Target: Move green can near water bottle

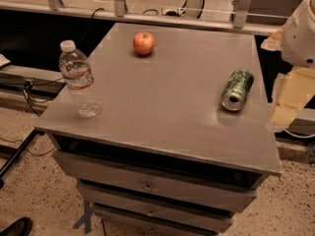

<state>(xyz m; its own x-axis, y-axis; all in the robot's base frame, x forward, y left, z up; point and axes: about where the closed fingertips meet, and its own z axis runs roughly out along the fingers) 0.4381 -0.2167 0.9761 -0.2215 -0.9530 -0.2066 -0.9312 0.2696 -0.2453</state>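
The green can [237, 89] lies on its side on the right part of the grey cabinet top [167, 97], its silver end facing the front. The water bottle [78, 80] stands upright near the left front edge, far from the can. My gripper [289, 100] hangs at the right edge of the view, just beyond the cabinet's right side and to the right of the can, not touching it. It holds nothing that I can see.
A red apple [143, 43] sits at the back middle of the top. The cabinet has drawers [147, 186] below. Cables [29, 90] and a metal railing [118, 4] lie behind and to the left. A dark shoe [15, 227] is at the bottom left.
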